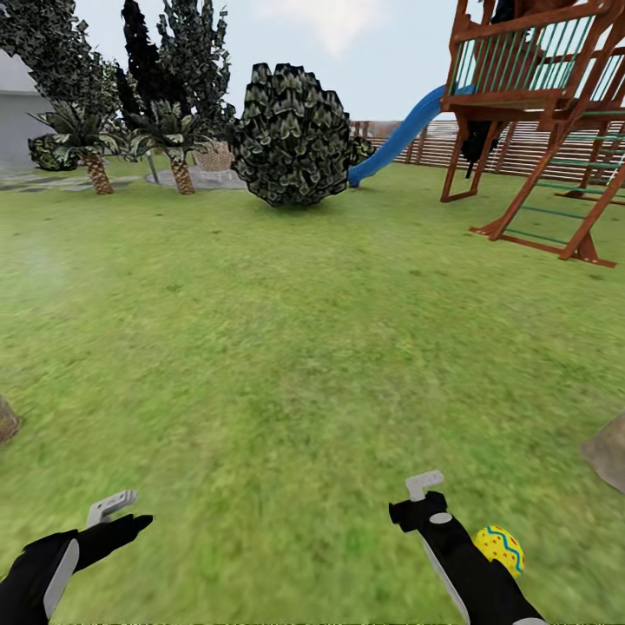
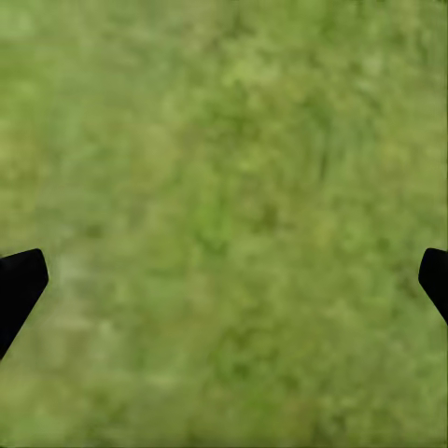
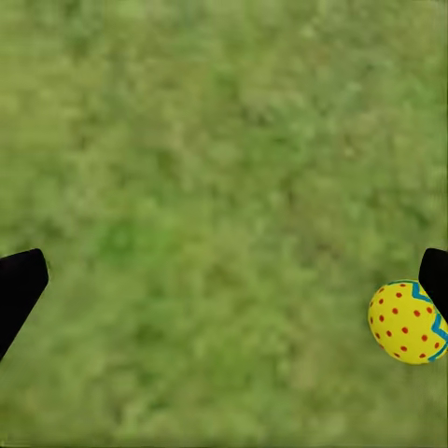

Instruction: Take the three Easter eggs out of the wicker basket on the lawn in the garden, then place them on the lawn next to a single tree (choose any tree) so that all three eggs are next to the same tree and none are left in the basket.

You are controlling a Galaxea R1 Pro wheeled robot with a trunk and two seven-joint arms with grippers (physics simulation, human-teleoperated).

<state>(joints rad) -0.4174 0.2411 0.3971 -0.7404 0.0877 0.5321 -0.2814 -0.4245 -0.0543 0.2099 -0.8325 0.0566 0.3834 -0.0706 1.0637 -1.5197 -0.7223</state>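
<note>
The egg (image 1: 499, 549) is bright yellow with red dots and a teal zigzag; it lies on the lawn (image 1: 286, 347) just beside my right arm, at five o'clock, near one right fingertip (image 3: 434, 275); both my grippers, left (image 2: 224, 280) and right (image 3: 224, 280), hang with jaws wide apart, holding nothing; a shrub (image 1: 295, 139) stands at twelve o'clock, a playset (image 1: 538, 121) at two.

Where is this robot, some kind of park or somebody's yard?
Most likely a simulated back garden: a wide lawn, a wooden playset with a blue slide, a slatted fence behind it, and shrubs and small palms along the far edge.
</note>
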